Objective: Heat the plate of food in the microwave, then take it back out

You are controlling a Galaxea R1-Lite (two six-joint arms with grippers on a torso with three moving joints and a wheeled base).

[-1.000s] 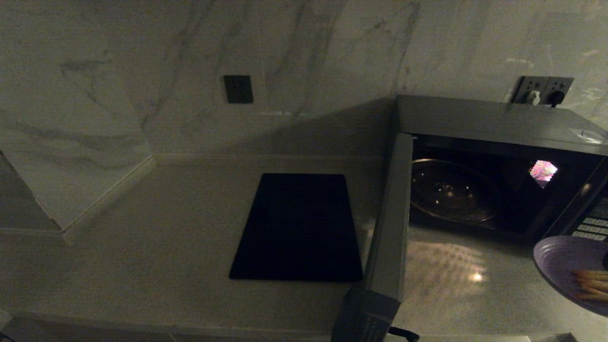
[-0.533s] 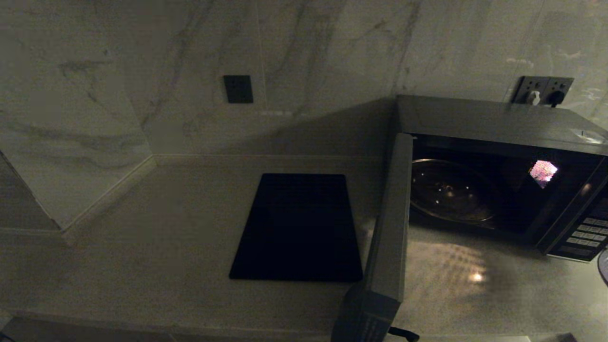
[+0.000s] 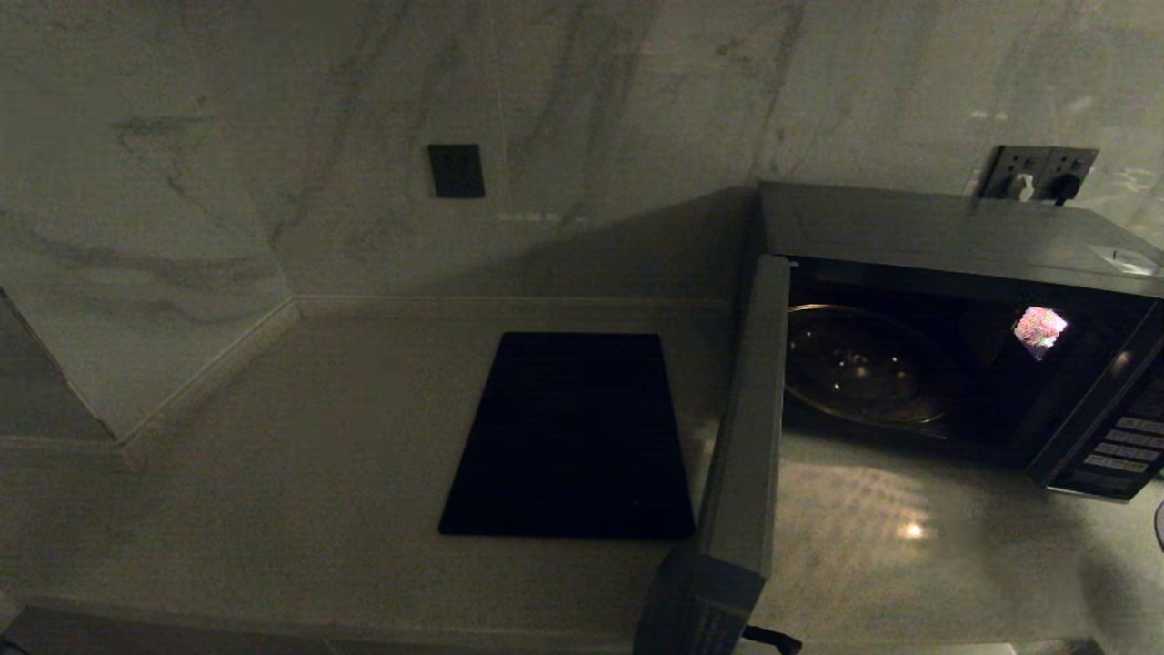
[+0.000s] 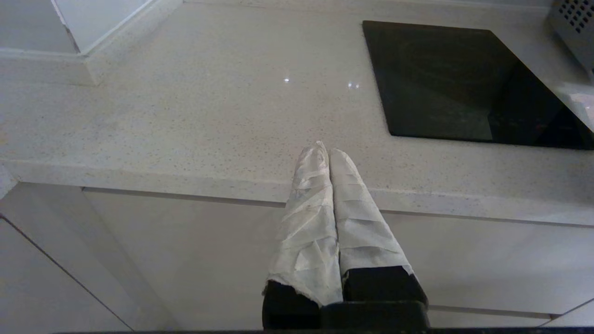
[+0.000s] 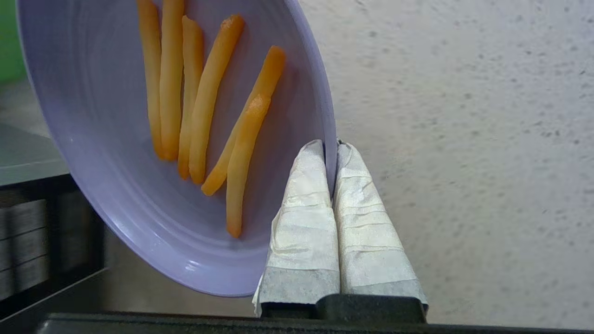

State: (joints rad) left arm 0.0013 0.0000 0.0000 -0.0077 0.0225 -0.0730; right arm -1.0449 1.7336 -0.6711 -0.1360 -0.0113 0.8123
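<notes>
The plate of food (image 5: 139, 185), a pale lilac dish carrying a handful of orange fries (image 5: 204, 106), is pinched by its rim in the right gripper (image 5: 330, 153), whose taped fingers (image 5: 301, 208) close on the edge from either side; in the head view only a sliver of the plate shows at the far right edge, near the front of the counter (image 3: 318, 437). It hangs in the air to the right of the microwave (image 3: 955, 309), not inside it. The microwave's door (image 3: 750, 437) is swung wide open toward the near side, and the cavity holds only its bare glass turntable (image 3: 864, 364), with the interior lamp lit. Whether this is the step before heating or after taking the plate out cannot be judged from the scene alone; either way the plate is out and the door is open. If loading comes next, the plate must travel left and in over the turntable, kept level, since the fries could slide. The left gripper (image 4: 328, 153), its fingers pressed together on nothing, hovers at the near counter edge, left of the black slab (image 3: 568, 437).
</notes>
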